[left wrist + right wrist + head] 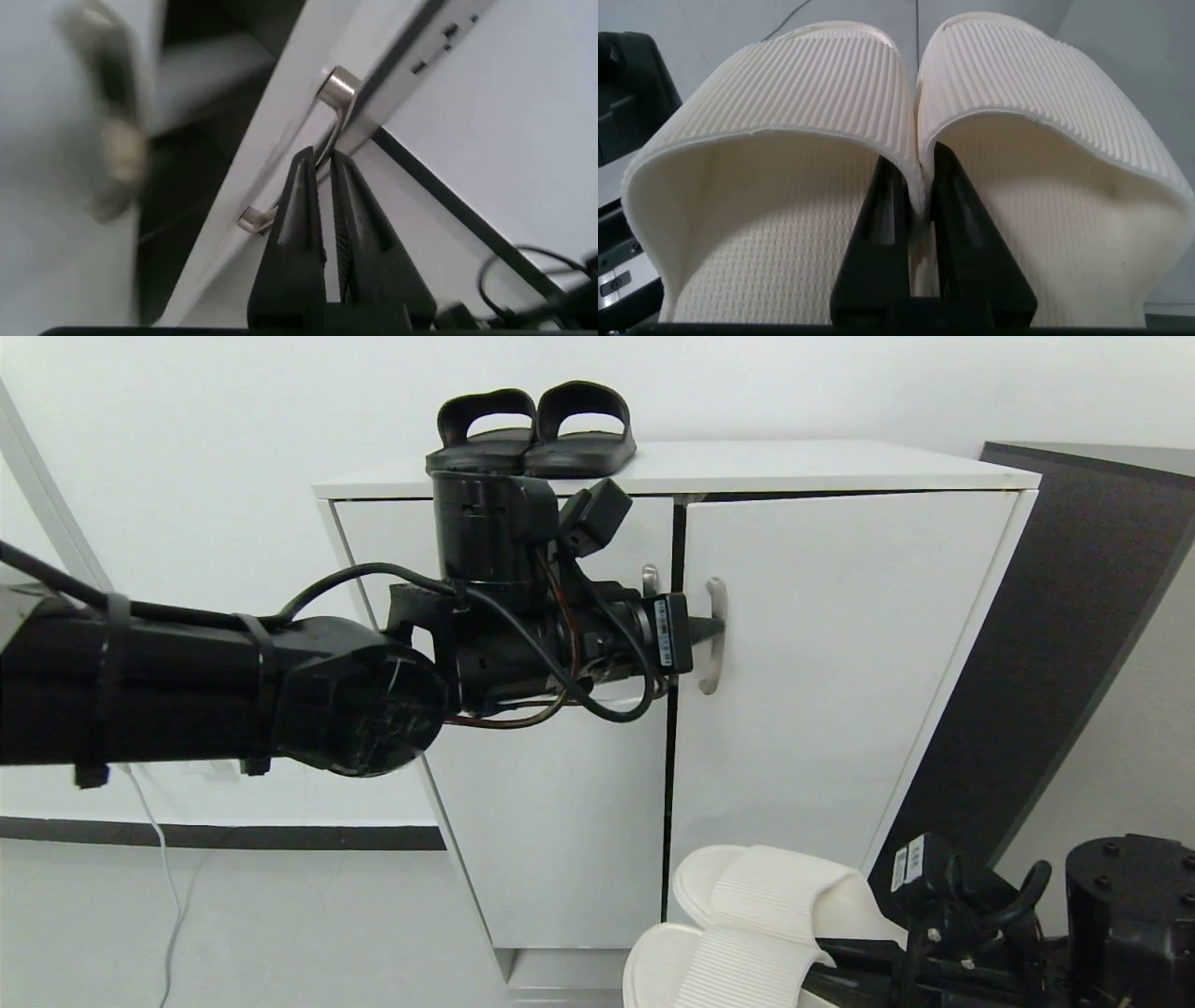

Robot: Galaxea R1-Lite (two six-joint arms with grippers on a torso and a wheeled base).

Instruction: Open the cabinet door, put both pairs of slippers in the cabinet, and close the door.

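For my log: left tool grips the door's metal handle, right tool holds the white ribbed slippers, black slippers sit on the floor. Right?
No: the head view shows the black slide slippers on top of the white cabinet, not the floor. The left tool on the curved metal handle and the right tool holding the white ribbed slippers stand.

left arm [187, 691] outstretched, left claw [322, 161] pinched; right claw [918, 173] apparently clamped.
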